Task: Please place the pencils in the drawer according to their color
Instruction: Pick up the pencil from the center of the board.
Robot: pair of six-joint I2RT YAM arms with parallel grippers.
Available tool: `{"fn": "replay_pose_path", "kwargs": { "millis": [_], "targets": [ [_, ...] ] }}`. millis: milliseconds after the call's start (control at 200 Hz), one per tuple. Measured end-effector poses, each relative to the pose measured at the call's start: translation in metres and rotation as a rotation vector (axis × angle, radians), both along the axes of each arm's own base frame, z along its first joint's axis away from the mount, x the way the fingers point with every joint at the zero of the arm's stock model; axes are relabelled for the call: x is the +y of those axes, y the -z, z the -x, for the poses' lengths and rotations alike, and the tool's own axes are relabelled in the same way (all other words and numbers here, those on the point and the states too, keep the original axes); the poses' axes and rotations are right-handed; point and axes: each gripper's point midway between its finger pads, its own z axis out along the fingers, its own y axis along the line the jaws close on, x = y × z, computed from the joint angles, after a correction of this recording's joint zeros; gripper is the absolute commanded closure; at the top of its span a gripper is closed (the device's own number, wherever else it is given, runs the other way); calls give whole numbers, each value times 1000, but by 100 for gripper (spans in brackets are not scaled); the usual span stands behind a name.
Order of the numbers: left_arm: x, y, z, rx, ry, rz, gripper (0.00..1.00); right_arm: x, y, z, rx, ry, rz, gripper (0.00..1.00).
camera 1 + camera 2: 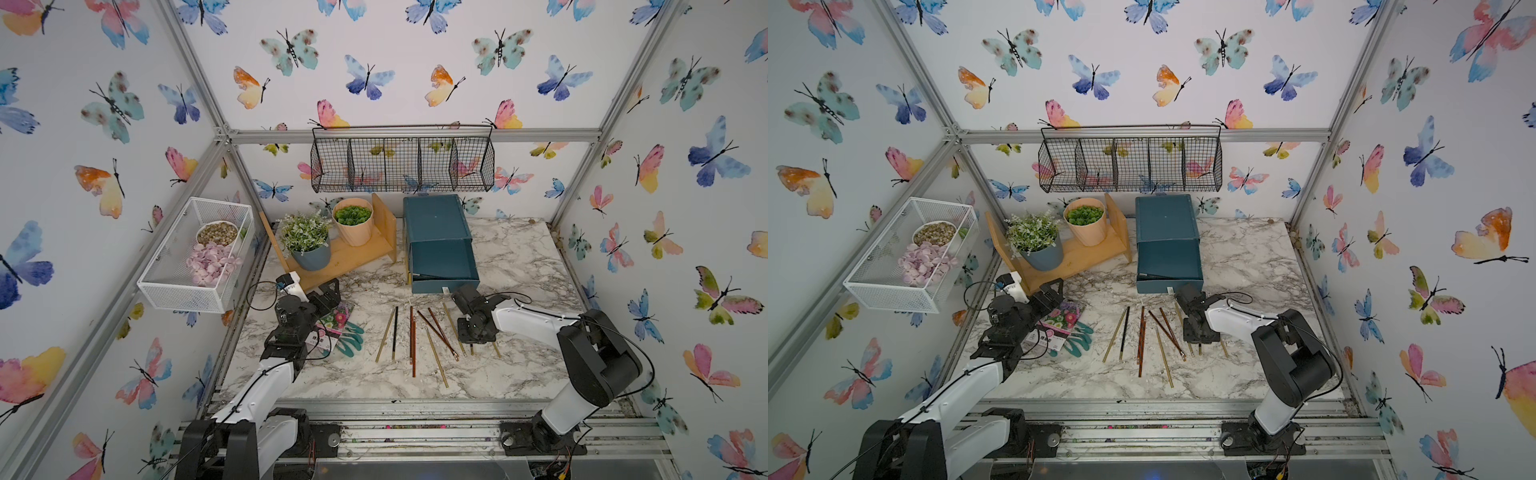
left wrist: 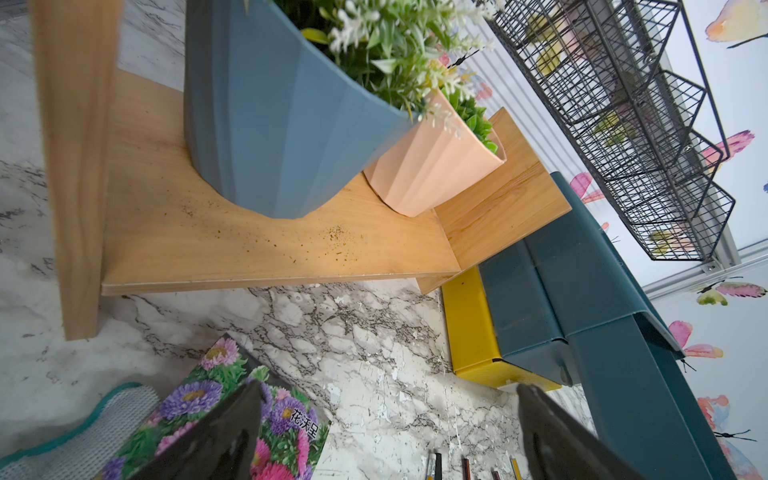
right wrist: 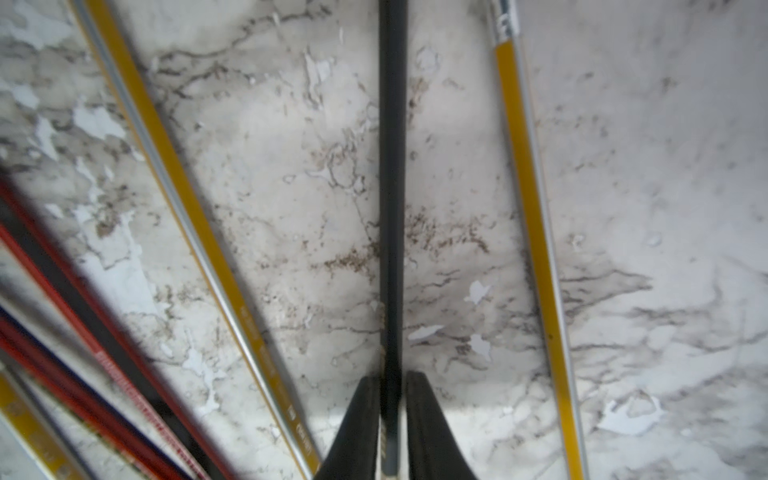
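Black pencil pinched in right gripper, long axis parallel to fingers

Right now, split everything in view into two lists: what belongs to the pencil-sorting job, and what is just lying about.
Job: pencils on the table; black pencil between the right gripper fingers; teal drawer chest, one drawer pulled out.

Lying about: blue plant pot, peach plant pot, wooden shelf, seed packet, gloves, white mesh basket, black wire basket.
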Motion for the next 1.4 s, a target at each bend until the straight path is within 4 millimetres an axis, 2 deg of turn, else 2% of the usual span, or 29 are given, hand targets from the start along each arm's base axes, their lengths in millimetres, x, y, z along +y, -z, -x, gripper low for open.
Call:
{"fn": "replay_pose_path", "kwargs": {
  "millis": [150,646,956,1151,1397],
  "targets": [
    [0,0,0,0,0,0,2,-2,2,-1,-3,1,-1,96],
    [0,0,0,-1,0,0,2,-1,-6,-3,-32,-6,-13,96],
    [0,-1,0,-3,0,1,2,-18,-11,3,-21,1,43,96],
    [0,-1,0,-3,0,1,2,-27,-26,3,-45,6,76,96],
    [0,-1,0,-3,0,1,2,-27,-63,-14,-137,1,86,96]
  ]
}}
